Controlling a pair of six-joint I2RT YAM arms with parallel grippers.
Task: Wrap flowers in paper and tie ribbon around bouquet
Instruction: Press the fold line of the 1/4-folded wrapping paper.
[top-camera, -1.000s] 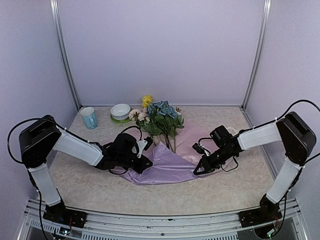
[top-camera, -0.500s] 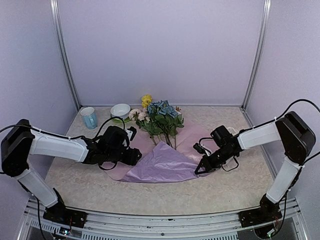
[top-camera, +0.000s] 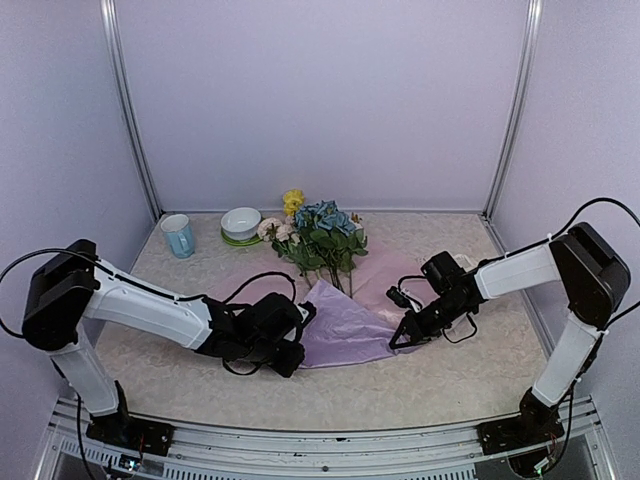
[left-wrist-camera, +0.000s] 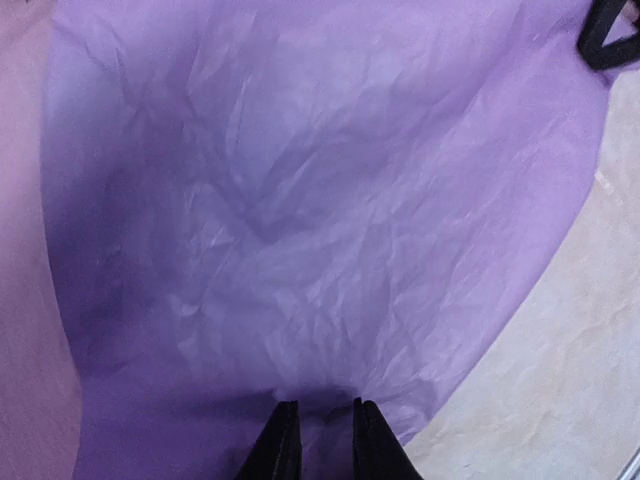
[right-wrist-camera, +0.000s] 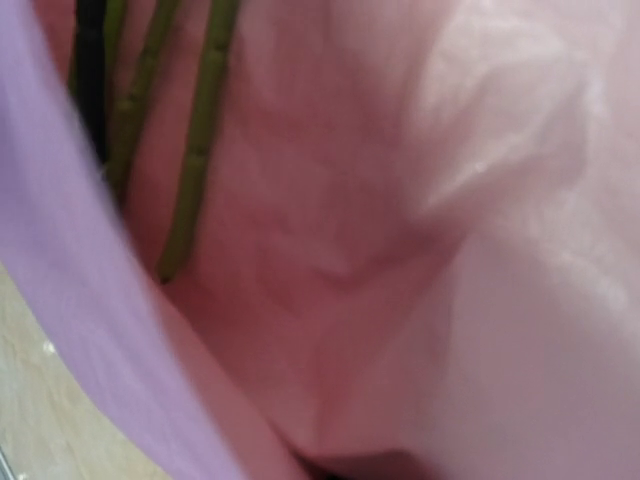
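Note:
The flowers (top-camera: 320, 235), pink, yellow and blue heads, lie at the back with their green stems (right-wrist-camera: 195, 140) running down onto the lilac paper (top-camera: 345, 330). A flap of the paper is folded over the stems' lower ends. My left gripper (top-camera: 293, 350) is low at the flap's near-left edge. In the left wrist view its jaws stand a narrow gap apart (left-wrist-camera: 325, 420), with crinkled paper (left-wrist-camera: 320, 200) between the tips. My right gripper (top-camera: 400, 340) is shut on the paper's right corner; paper (right-wrist-camera: 450, 250) hides its fingers in the right wrist view. I cannot make out the ribbon.
A blue mug (top-camera: 179, 236) and a white bowl on a green saucer (top-camera: 241, 223) stand at the back left. Walls and metal posts close in the beige table (left-wrist-camera: 570, 350) on three sides.
My left gripper let go of the raised fold, swung out to the left, then came back to the flap's near edge with its jaws narrowing. The flap now lies lower. The right arm stayed put.

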